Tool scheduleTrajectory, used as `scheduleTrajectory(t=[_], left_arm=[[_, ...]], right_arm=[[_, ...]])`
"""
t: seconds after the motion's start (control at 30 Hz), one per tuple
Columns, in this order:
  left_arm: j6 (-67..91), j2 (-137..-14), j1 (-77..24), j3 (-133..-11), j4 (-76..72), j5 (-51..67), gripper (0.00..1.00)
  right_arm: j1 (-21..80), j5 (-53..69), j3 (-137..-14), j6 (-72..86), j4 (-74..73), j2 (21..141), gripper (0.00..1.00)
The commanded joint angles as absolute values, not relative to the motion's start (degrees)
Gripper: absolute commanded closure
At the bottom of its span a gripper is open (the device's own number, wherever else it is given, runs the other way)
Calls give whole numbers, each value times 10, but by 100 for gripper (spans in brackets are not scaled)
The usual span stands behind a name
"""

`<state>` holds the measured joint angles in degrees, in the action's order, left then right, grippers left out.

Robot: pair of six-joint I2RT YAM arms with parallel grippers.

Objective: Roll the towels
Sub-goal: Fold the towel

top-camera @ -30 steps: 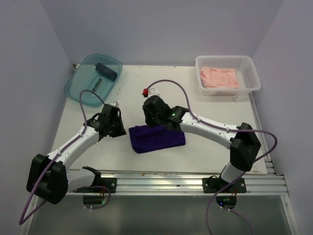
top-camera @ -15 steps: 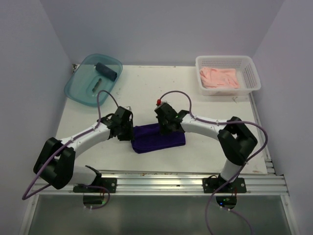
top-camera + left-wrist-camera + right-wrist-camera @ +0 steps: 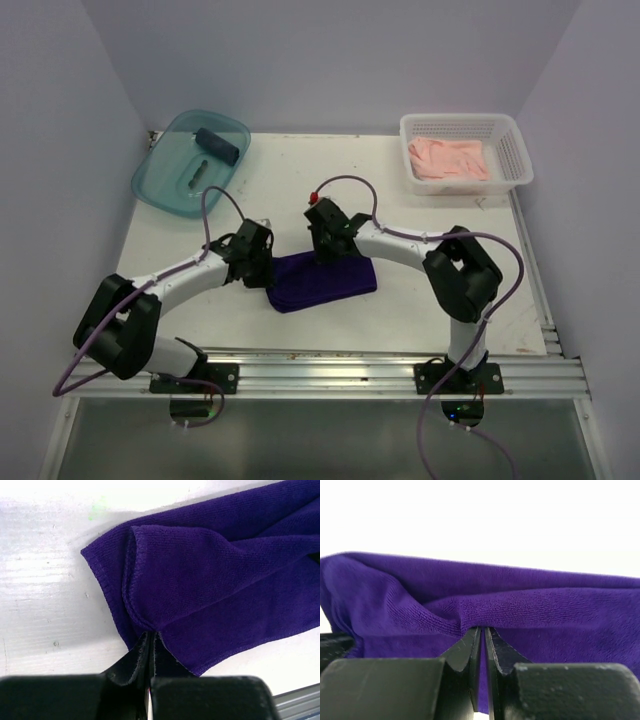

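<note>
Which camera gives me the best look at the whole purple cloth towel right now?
Top external: the deep purple cloth towel is seen almost whole, outline included. Left wrist shows a large part of it, its folded corner pinched in the left gripper; right wrist shows a wide stretch, a bunched edge pinched in the right gripper.

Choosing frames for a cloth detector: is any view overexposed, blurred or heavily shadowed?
Top external: soft even light, sharp, only faint shadows; the purple towel reads dark. Left wrist: weave crisp, the table glares white at the top, the left gripper is near-black. Right wrist: everything above the towel is blown out white; the right gripper is dark, its body soft.
</note>
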<state>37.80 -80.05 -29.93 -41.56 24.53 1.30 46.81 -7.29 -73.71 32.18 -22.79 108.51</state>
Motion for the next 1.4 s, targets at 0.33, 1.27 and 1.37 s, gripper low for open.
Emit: scheduleTrajectory(t=[0.33,1.27,1.37], left_arm=[[349,-745,-301,-402,277,-16,100],[310,-891,-257,-539,222,-54,65],[310,-892,-257,-541,217,-43,83]], right_arm=[[448,-76,-790,324,-218,1099,89],[419,-134,-695,287,-245,985,84],[403,-125,-689,280,-252,988,84]])
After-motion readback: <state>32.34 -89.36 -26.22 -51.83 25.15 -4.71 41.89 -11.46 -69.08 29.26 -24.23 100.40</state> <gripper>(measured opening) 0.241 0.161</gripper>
